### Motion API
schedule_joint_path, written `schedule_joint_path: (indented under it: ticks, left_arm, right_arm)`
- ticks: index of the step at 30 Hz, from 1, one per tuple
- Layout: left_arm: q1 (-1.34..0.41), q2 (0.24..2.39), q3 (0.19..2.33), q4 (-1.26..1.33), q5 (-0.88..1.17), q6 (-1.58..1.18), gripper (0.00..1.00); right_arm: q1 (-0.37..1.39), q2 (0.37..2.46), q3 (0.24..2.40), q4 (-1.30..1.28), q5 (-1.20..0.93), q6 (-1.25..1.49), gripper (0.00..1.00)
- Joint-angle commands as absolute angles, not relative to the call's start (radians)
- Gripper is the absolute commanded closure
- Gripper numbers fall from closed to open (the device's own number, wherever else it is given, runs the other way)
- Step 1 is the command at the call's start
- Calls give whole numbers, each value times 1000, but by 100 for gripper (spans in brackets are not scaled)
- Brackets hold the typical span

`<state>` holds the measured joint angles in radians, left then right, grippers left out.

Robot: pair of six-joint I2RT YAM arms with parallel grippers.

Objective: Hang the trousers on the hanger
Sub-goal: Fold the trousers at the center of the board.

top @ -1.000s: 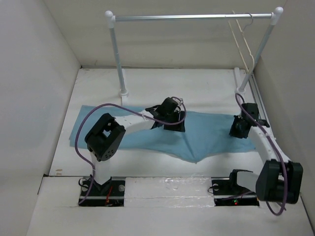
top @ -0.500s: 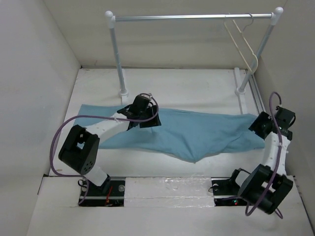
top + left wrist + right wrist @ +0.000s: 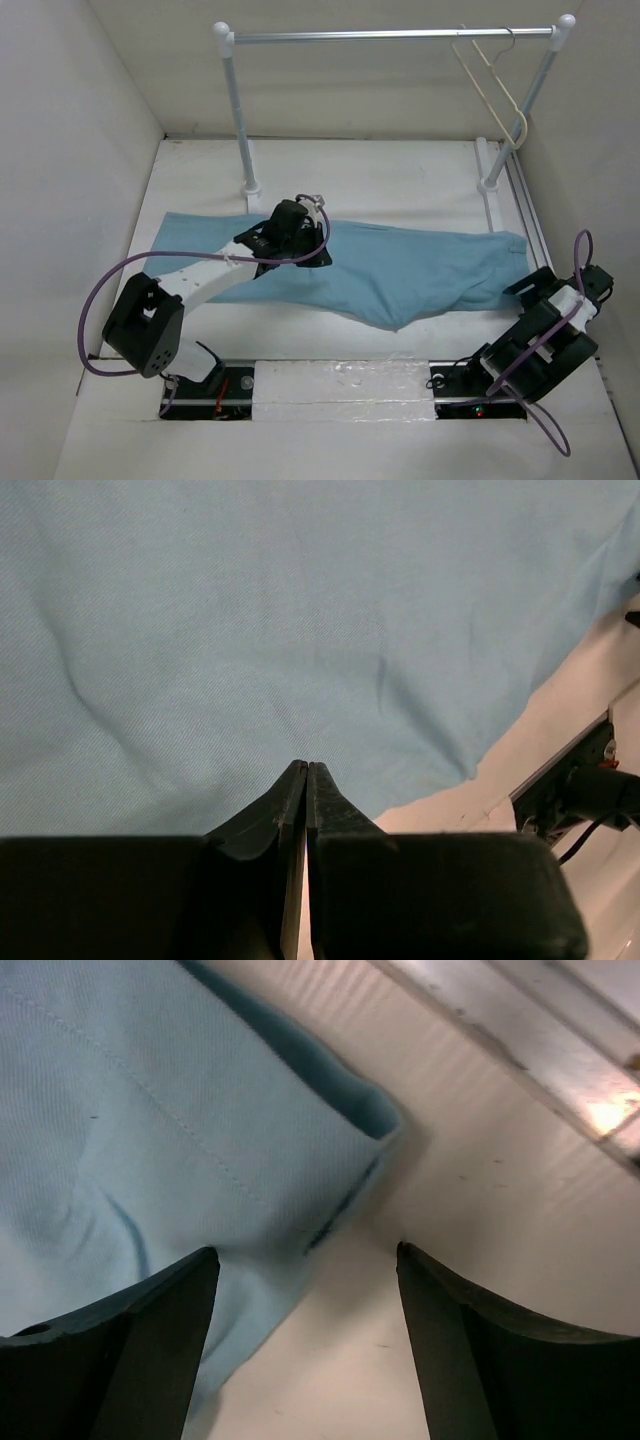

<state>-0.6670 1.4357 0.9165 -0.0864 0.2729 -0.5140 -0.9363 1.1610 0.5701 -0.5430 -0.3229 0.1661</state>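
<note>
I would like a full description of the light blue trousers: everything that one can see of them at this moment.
The trousers are light blue, of soft, finely woven cloth. They lie spread flat across the white table from left to right, with shallow creases and one point reaching toward the near edge. A stitched hem shows at the right end. The left gripper, shut, is over the left-middle part; whether it touches cannot be told. The right gripper, open, is near the right corner and holds nothing.
</note>
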Motion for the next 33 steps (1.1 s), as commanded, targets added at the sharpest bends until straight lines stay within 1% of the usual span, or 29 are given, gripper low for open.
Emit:
schedule_joint_path:
  ticks: [1,2,3,5,6,7,8,9,10,11,12,13,14,15,17,19,21,22,23,24,25,27,28,29,31,33]
  left_arm:
    - [-667,1384,870,-77,299,-479,100]
    - [-667,1375,853,-78,290,-471,100]
    - [-667,1373,845,-84,288,-465,100]
    - [-667,1364,839,-101,284,-459,100]
    - [-667,1361,839,-106,285,-456,100]
    - [-667,1356,839,-113,284,-454,100]
    - [-667,1348,841,-115,279,-454,100]
    - [-667,1342,844,-123,275,-453,100]
    - [-667,1342,844,-127,275,-453,100]
    - [-667,1336,848,-132,256,-456,100]
    - [-667,1330,848,-136,252,-456,100]
    - [-667,1330,851,-143,244,-462,100]
    - [-667,1327,850,-146,245,-462,100]
    - [-667,1327,848,-146,250,-466,100]
    - [-667,1328,832,-140,262,-474,100]
    - [-667,1330,810,-121,265,-476,100]
    - [-667,1335,776,-114,265,-472,100]
    - [-667,1338,766,-107,268,-471,100]
    - [-667,1350,747,-100,264,-482,100]
    - [-667,1350,747,-100,264,-482,100]
    - [-667,1370,749,-100,270,-485,100]
    - [-676,1388,755,-106,276,-508,100]
    - [-695,1402,761,-110,258,-515,100]
    - [-736,1407,762,-110,238,-525,100]
    - [-788,1417,764,-91,189,-561,100]
    - [-860,1433,770,-69,170,-603,100]
  right_arm:
    - [-940,1201,519,-311,-448,257,22]
    - [-940,1209,496,-263,-487,279,24]
    - [-940,1227,477,-230,-503,297,40]
    - [-901,1239,433,-115,-541,339,60]
    - [-882,1241,423,-94,-546,351,89]
    - [-867,1232,423,-88,-552,345,100]
    - [-830,1215,437,-101,-557,336,100]
    - [-777,1148,466,-173,-533,315,100]
    - [-776,1096,466,-217,-532,302,100]
    - [-711,1031,483,-274,-487,295,100]
    - [-675,964,530,-331,-456,285,100]
    - [-639,822,557,-429,-421,282,100]
    - [-603,760,578,-474,-369,287,100]
    - [-535,709,624,-512,-344,296,100]
    - [-468,596,667,-610,-281,325,100]
    - [-388,554,739,-661,-259,342,100]
    - [-332,551,802,-675,-207,347,100]
    - [-284,566,880,-683,-198,331,100]
    - [-235,643,966,-689,-202,306,100]
    - [-235,644,966,-689,-202,305,100]
    - [-180,673,1051,-689,-204,281,100]
    - [-118,757,1138,-693,-192,258,100]
    - [-54,784,1178,-690,-181,243,100]
    - [-26,810,1246,-687,-169,241,100]
    - [24,898,1308,-667,-182,226,100]
    - [113,949,1391,-655,-173,219,100]
